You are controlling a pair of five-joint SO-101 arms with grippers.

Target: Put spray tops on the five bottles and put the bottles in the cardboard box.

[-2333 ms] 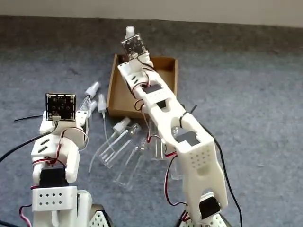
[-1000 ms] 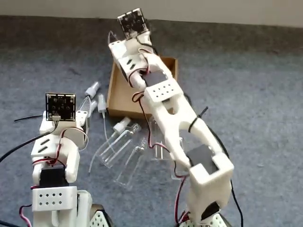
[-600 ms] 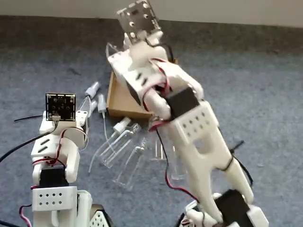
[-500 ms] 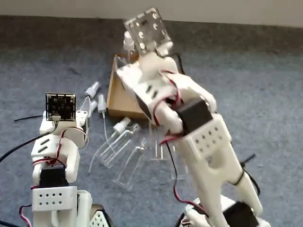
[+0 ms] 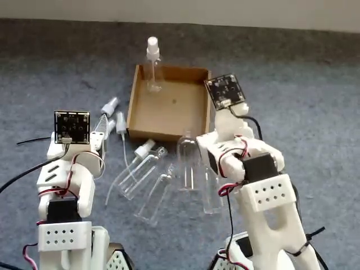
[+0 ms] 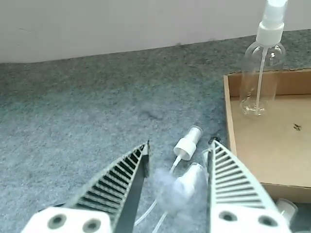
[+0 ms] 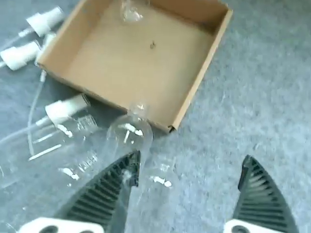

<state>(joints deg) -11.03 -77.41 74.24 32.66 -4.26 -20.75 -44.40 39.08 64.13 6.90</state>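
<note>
One clear bottle with a white spray top [image 5: 152, 64] stands upright in the far left corner of the cardboard box [image 5: 169, 115]; the left wrist view has the same bottle [image 6: 260, 73]. My right gripper [image 7: 192, 158] hangs open above the carpet off the box's [image 7: 194, 73] near right corner, with an uncapped upright bottle [image 7: 130, 131] beside one finger. My left gripper [image 6: 180, 144] is open and well up by two loose spray tops [image 6: 187, 145], left of the box [image 6: 272, 145]. Nothing is held by either gripper.
Uncapped bottles stand [image 5: 187, 160] and lie [image 5: 140, 169] on the grey carpet in front of the box. Loose spray tops lie at its left [image 5: 109, 105] and near front [image 5: 144, 148]. A wall runs along the far edge; open carpet lies to the right.
The right arm let go of the capped bottle in the box's far corner and drew back to the near side of the box. The left arm stayed still.
</note>
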